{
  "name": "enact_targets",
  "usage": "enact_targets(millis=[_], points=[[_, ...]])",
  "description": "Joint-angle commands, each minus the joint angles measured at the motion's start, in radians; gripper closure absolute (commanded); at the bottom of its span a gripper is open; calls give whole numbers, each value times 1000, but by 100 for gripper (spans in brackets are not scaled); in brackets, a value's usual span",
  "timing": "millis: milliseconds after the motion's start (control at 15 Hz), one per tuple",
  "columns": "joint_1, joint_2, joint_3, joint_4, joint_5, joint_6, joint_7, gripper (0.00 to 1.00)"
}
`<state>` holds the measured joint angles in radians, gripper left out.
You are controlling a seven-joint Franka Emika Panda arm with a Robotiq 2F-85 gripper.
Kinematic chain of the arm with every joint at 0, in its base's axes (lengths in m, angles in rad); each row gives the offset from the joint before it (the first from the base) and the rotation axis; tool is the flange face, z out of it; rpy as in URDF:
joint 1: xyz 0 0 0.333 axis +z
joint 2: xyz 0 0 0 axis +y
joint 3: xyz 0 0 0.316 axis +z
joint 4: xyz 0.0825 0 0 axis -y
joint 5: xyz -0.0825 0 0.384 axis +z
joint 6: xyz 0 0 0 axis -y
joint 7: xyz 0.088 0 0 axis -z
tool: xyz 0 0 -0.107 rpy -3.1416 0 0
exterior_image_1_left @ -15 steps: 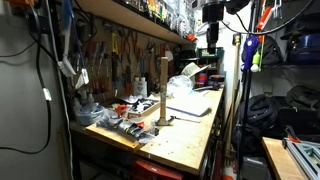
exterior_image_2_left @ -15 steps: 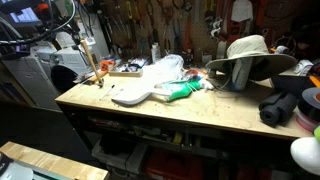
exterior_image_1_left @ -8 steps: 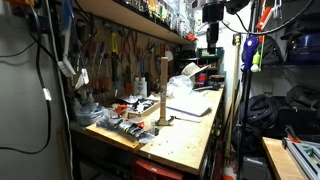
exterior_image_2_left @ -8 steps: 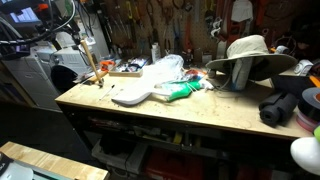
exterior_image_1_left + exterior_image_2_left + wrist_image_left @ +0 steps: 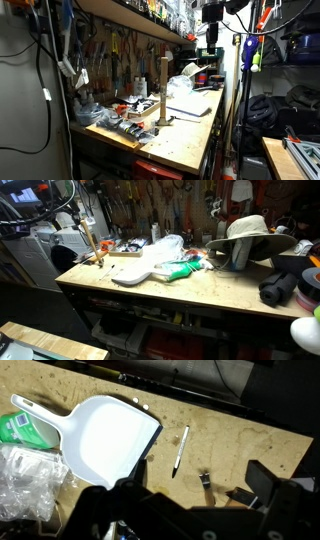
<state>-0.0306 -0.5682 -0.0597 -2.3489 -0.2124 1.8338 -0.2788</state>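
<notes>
In the wrist view my gripper (image 5: 198, 478) hangs high above the wooden workbench (image 5: 240, 440), open and empty, with its dark fingers far apart. Below it lie a white dustpan (image 5: 105, 440), a white pen (image 5: 180, 450) just right of the pan, and the head of an upright hammer between the fingers. A crumpled clear plastic bag (image 5: 30, 475) and a green packet (image 5: 15, 428) lie left of the pan. The dustpan also shows in both exterior views (image 5: 130, 276) (image 5: 192, 109). The arm (image 5: 211, 25) is up near the shelf.
A wide-brimmed hat (image 5: 245, 235) and a rolled black pad (image 5: 285, 285) sit at one end of the bench. An upright hammer (image 5: 163, 90) stands near the other end among small clutter. Tools hang on the back wall (image 5: 160, 200). Cables hang beside the bench (image 5: 45, 60).
</notes>
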Motion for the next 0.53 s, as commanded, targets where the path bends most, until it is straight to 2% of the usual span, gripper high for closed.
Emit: enact_targets(millis=[0, 267, 467], points=[[29, 27, 27, -20, 5, 31, 54, 0], [57, 56, 75, -49, 35, 81, 155, 0], [56, 92, 117, -69, 70, 142, 315, 0]])
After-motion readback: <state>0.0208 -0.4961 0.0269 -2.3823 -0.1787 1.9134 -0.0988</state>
